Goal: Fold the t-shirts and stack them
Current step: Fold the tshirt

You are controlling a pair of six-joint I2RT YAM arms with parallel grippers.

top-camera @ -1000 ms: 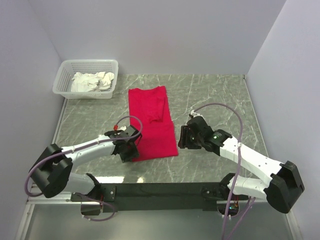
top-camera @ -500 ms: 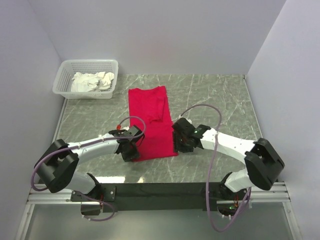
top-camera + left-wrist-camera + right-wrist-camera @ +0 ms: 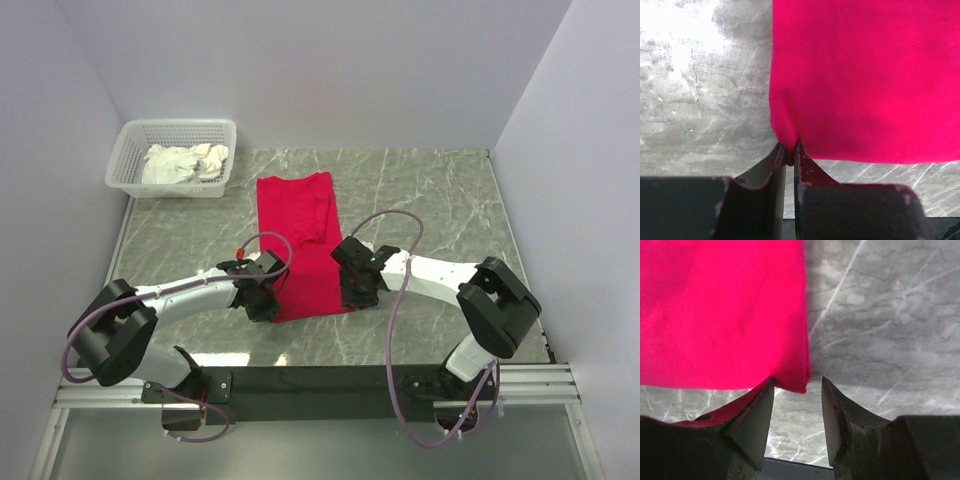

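A bright red t-shirt (image 3: 305,240), folded into a long strip, lies flat on the marble table, running from the back to the near middle. My left gripper (image 3: 264,303) is shut on the shirt's near left corner (image 3: 788,145); the fabric is pinched between its jaws. My right gripper (image 3: 357,297) is open at the near right corner (image 3: 799,382), with that corner between its two fingers and the left finger over the cloth's edge. The rest of the shirt fills the top right of the left wrist view and the top left of the right one.
A white lattice basket (image 3: 135,150) holding crumpled white cloth (image 3: 185,163) stands at the back left corner. Grey walls close in the table on the left, back and right. Bare marble (image 3: 440,200) lies to the right of the shirt.
My right gripper has moved left from beside the shirt to its near right corner. My left gripper has stayed at the near left corner.
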